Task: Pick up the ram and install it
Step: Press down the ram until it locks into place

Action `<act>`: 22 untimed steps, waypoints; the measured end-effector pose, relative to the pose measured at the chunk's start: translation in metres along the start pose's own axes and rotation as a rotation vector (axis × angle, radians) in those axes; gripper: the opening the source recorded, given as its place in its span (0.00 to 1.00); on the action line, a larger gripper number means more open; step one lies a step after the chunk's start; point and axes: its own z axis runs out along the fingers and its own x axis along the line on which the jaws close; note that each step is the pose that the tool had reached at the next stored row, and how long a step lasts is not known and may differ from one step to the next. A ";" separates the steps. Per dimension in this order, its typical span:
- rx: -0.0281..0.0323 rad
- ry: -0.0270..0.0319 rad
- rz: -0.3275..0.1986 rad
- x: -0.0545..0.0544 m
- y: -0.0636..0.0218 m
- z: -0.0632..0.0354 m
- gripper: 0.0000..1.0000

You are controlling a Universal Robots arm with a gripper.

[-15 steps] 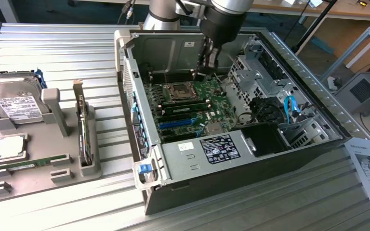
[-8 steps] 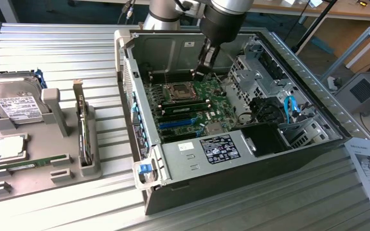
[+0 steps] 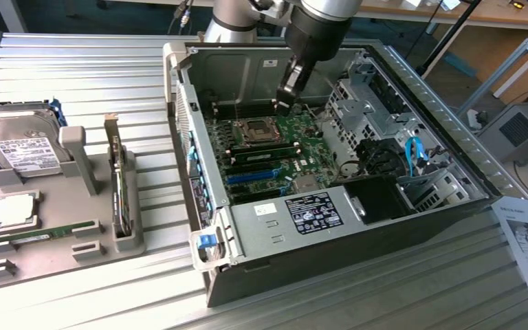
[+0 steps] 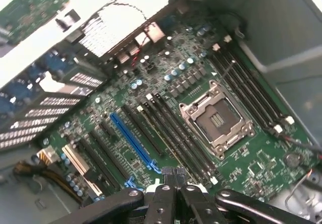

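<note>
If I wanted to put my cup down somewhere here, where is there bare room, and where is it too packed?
Bare ribbed table lies behind the grey parts tray, and more in front of the open computer case. The tray is crowded with a hard drive, the ram and a card; the case holds the gripper.

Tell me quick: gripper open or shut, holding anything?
Gripper: shut, nothing visibly held, hanging inside the open computer case above the motherboard.
</note>
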 end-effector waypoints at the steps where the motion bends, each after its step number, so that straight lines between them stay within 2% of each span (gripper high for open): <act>1: -0.0002 -0.0004 0.020 0.000 0.0000 0.0000 0.11; 5: -0.0017 -0.0028 0.116 0.000 0.0000 0.0003 0.11; 13: -0.0037 -0.0059 0.242 0.000 0.0000 0.0006 0.11; 22: -0.0065 -0.0106 0.430 0.000 -0.0001 0.0012 0.11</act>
